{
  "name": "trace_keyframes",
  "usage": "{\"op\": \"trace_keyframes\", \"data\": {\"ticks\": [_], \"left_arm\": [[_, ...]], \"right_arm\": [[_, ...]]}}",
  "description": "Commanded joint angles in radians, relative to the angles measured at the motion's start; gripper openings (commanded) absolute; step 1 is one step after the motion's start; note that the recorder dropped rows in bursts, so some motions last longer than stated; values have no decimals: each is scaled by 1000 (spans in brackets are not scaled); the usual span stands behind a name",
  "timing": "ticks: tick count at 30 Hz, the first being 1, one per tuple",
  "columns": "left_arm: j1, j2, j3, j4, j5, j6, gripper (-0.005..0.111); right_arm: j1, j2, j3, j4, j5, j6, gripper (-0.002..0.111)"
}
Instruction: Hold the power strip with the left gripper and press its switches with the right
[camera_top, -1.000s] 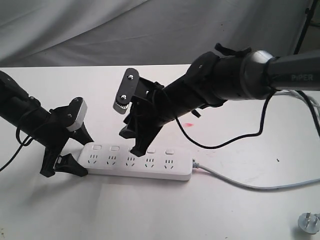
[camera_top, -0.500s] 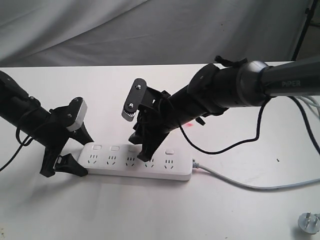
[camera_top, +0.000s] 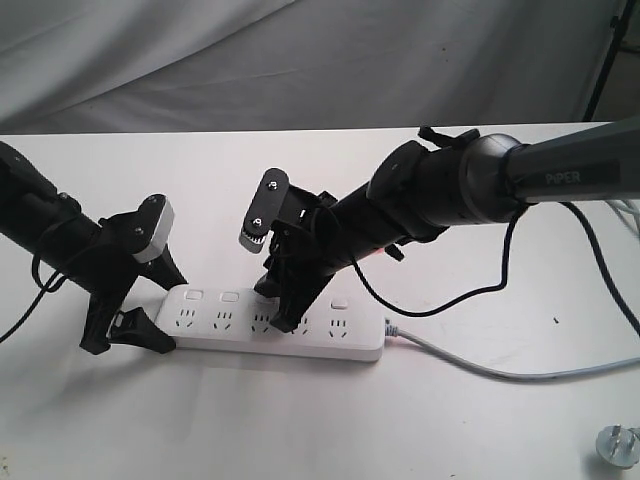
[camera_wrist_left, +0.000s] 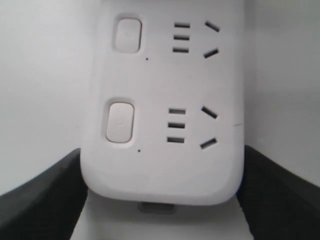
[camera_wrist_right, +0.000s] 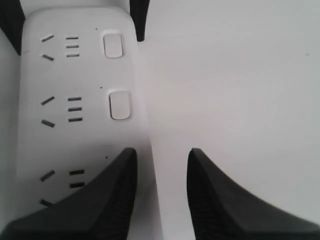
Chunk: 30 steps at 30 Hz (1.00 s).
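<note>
The white power strip (camera_top: 300, 340) lies flat on the table, its grey cord (camera_top: 480, 368) running off to the right. My left gripper (camera_top: 166, 312) is shut on its left end; in the left wrist view both black fingers (camera_wrist_left: 42, 200) press the strip's (camera_wrist_left: 165, 90) sides. My right gripper (camera_top: 283, 314) points down at the button row near the middle, slightly open. One right finger (camera_wrist_right: 107, 195) covers the strip's (camera_wrist_right: 70, 80) edge where a switch lies hidden; the other hangs over bare table. Two switches (camera_wrist_right: 120, 105) show beyond it, and two (camera_wrist_left: 120, 121) in the left wrist view.
A loose grey metal-pronged plug (camera_top: 617, 445) lies at the front right corner. A black cable (camera_top: 470, 290) loops from the right arm over the table behind the strip. A grey cloth (camera_top: 300, 60) hangs behind the white table (camera_top: 300, 430).
My right gripper shifted a little to the right along the strip and came down onto the button row. The left gripper and the strip have not moved.
</note>
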<state>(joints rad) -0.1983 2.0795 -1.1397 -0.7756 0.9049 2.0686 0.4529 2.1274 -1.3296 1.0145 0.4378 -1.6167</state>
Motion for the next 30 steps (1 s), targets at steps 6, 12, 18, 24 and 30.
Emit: {"op": "trace_keyframes", "data": {"ticks": [6,12,18,24,30], "left_arm": [[-5,1,-5,-9,14,9,69],[-5,1,-5,-9,14,9,69],[-5,1,-5,-9,14,7,69],[-5,1,-5,-9,14,7,69],[-5,1,-5,-9,14,10,69]], "right_arm": [[2,-2,6,9,-10,-9,32],[2,26,6,9,2,-9,32],[2,29,6,-6,2,-11,32],[2,37,6,-20,6,-13,32],[2,76,6,-41,30,-24,32]]}}
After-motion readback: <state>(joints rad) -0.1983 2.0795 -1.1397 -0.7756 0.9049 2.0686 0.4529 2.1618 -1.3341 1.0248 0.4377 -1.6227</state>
